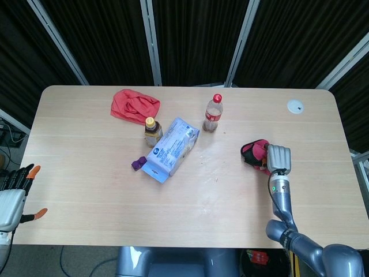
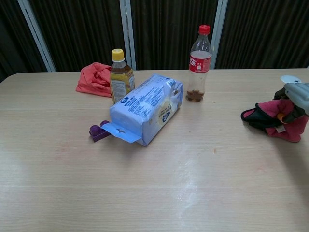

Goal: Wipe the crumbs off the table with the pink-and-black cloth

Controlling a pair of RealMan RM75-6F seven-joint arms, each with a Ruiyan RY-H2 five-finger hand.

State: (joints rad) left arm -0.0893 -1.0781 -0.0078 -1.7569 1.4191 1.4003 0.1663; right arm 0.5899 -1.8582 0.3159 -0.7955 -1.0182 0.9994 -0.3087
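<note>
near-empty cola bottle (image 2: 199, 63), brown dregs at its base

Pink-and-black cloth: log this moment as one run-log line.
phase: wiping | right hand grips pink-and-black cloth on table, right of cola bottle | left hand off table edge, holds nothing

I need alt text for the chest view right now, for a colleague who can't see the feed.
At the right edge, the right hand holds the pink-and-black cloth bunched on the wooden table. Mid-table lie a blue packet and a small purple object, with a yellow-capped bottle, a red-capped bottle and a red cloth behind them.
</note>
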